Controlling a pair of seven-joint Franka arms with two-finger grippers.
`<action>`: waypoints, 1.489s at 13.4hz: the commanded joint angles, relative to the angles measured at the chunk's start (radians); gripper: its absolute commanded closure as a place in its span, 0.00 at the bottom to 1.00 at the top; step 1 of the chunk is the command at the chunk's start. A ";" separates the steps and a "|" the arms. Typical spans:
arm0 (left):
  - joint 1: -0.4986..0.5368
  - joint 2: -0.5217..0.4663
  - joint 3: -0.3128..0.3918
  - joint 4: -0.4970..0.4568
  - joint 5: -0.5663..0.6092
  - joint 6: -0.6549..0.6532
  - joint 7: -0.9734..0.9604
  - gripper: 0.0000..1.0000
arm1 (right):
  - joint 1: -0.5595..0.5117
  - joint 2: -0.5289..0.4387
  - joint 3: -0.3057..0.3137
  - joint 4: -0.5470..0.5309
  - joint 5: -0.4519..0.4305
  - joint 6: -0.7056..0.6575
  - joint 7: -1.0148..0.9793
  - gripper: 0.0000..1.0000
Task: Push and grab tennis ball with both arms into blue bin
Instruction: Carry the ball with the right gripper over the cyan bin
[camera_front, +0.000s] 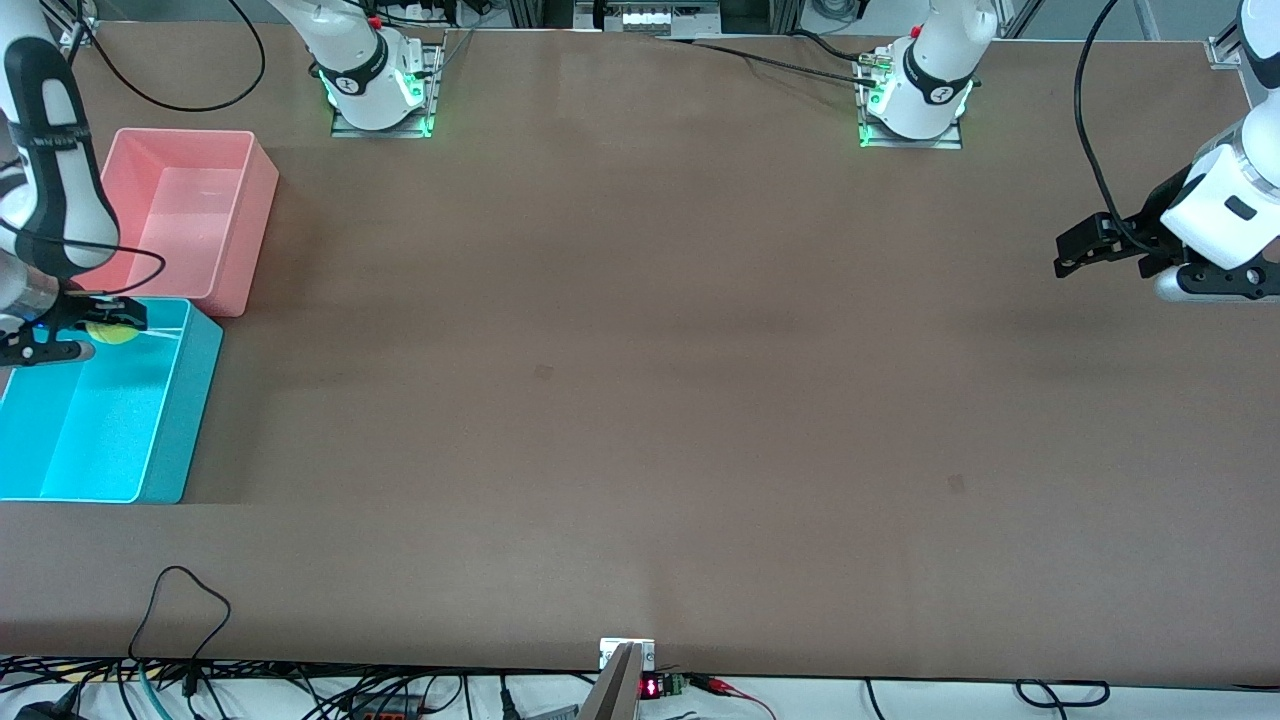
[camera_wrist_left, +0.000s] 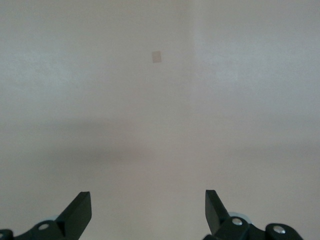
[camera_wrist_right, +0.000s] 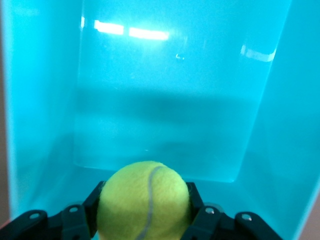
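My right gripper (camera_front: 110, 325) is shut on the yellow-green tennis ball (camera_front: 112, 331) and holds it over the blue bin (camera_front: 175, 420) at the right arm's end of the table. In the right wrist view the ball (camera_wrist_right: 144, 200) sits between the black fingers (camera_wrist_right: 93, 200), with the bin's cyan inside (camera_wrist_right: 165, 100) below it. My left gripper (camera_front: 1075, 250) is open and empty, held over bare table at the left arm's end; its two fingers (camera_wrist_left: 80, 210) stand wide apart in the left wrist view.
A pink bin (camera_front: 180, 215) stands beside the blue bin, farther from the front camera. The brown table (camera_front: 640, 400) stretches between the arms. Black cables lie near the table's front edge (camera_front: 180, 600).
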 joint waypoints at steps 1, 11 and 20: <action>0.001 -0.011 0.000 0.009 -0.008 -0.024 0.001 0.00 | -0.007 0.029 0.009 0.026 -0.013 0.013 -0.005 0.99; 0.001 -0.009 -0.001 0.011 -0.008 -0.021 0.001 0.00 | -0.021 0.106 0.009 0.026 -0.007 0.080 0.003 0.23; 0.001 -0.009 -0.001 0.009 -0.009 -0.017 0.001 0.00 | -0.013 0.034 0.020 0.028 -0.001 0.090 0.003 0.00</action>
